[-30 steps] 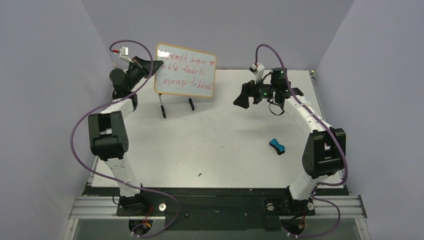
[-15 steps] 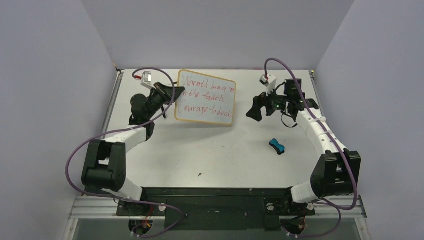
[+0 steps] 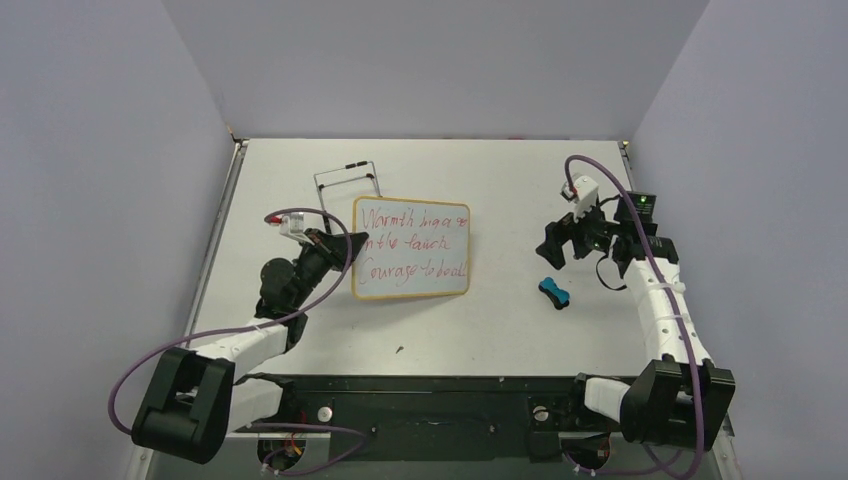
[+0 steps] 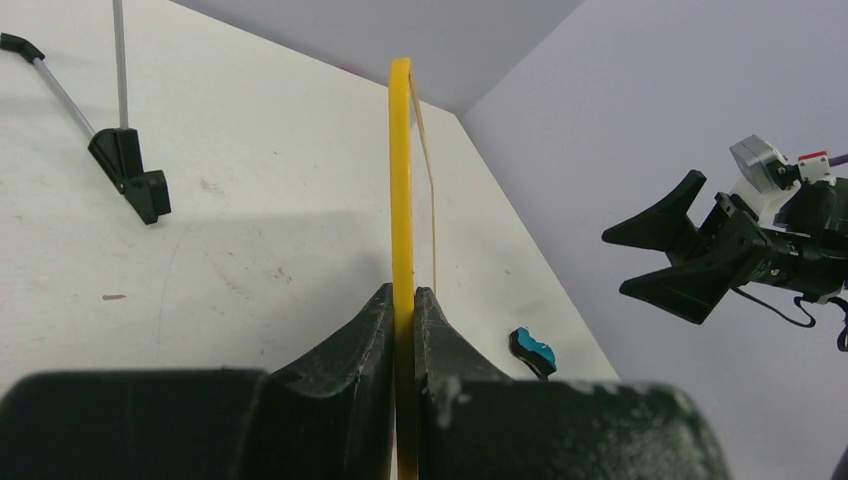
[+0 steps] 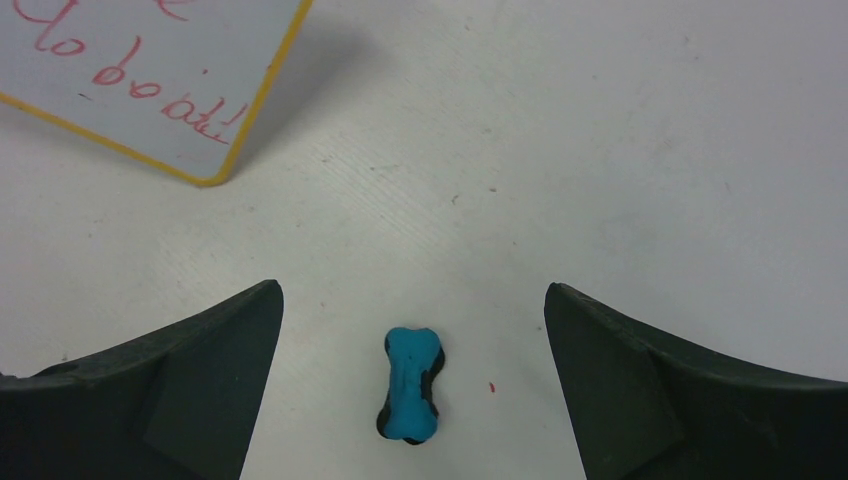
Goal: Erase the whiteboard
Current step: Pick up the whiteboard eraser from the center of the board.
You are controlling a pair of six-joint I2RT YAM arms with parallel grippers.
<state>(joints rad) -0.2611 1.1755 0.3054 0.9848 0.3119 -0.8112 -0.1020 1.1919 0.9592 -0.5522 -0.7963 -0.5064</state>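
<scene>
White table (image 3: 520,180), grey walls. My L pincer (image 4: 402,297) clamps the whiteboard (image 3: 412,250) by its left frame edge, over mid-table. I judge it light, stiff, slick: grip frame only. R pincer (image 5: 412,292) spread wide, empty, above blue eraser (image 5: 411,384).

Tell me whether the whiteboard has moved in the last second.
Yes. Held by the left tool, the whiteboard has come off the stand toward the near edge and slightly right, ending nearer the eraser, which stayed put.

White-and-black arms (image 3: 665,305), purple cables (image 3: 300,211)
</scene>
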